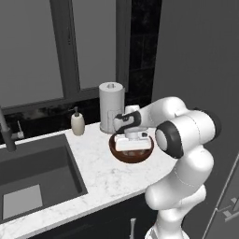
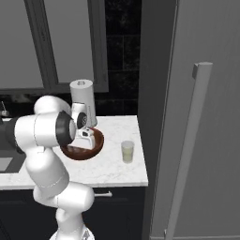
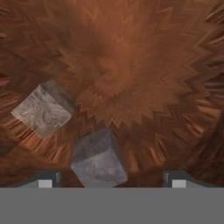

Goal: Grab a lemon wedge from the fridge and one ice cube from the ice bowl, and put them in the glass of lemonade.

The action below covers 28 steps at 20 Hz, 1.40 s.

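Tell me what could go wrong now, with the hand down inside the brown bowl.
1. Two ice cubes lie close together: one between the end effector fingertips, another beside it. Closing could nudge or catch the wrong one.
2. The cube sits off-centre, so it might slip out.
3. The paper towel roll stands just behind the bowl; lifting could bump it.

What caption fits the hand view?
Open gripper low inside the ice bowl, one ice cube between its fingertips.

Reddish-brown wood grain of the ice bowl (image 3: 131, 65) spans the frame, one ice cube (image 3: 99, 162) at bottom centre between the gripper (image 3: 109, 178) fingertips, apparently untouched, another cube (image 3: 43, 108) at left.
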Tool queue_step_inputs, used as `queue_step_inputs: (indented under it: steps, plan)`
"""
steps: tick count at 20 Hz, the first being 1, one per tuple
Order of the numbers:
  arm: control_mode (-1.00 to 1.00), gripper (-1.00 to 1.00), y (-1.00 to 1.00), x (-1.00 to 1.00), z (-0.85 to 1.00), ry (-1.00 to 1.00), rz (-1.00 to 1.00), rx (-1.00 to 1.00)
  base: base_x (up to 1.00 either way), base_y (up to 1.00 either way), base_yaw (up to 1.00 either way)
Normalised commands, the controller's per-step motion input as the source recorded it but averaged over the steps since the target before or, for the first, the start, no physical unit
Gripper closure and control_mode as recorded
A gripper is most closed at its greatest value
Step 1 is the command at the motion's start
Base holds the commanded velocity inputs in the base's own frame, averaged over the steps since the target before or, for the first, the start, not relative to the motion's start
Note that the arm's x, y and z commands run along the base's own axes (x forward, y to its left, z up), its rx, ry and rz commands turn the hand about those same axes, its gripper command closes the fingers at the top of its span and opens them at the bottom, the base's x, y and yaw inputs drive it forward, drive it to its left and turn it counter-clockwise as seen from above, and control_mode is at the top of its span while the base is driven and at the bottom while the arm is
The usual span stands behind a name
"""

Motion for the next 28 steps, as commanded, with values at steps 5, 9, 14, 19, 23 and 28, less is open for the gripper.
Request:
queue_step_inputs:
  steps: [5, 9, 14, 19, 23, 28]
  plan:
    - [-1.0, 1.0, 0.14, 0.17, -0.29, 0.03, 0.0, 0.0, 0.0, 0.0, 0.0]
    - [-1.0, 1.0, 0.17, 0.11, -0.31, 0.05, 0.0, 0.0, 0.0, 0.0, 0.0]
    - [-1.0, 1.0, 0.05, 0.02, 0.01, 0.0, 0.0, 0.0, 0.0, 0.0, 0.0]
    - [-1.0, 1.0, -0.01, 0.0, 0.89, -0.09, 0.0, -0.01, 0.0, 0.0, 0.0]
    - [-1.0, 1.0, -0.38, -0.31, 0.83, -0.09, 0.0, -0.17, 0.0, 0.0, 0.0]
    - [-1.0, 1.0, -0.76, -0.24, 0.56, -0.1, 0.0, -0.28, 0.0, 0.0, 0.0]
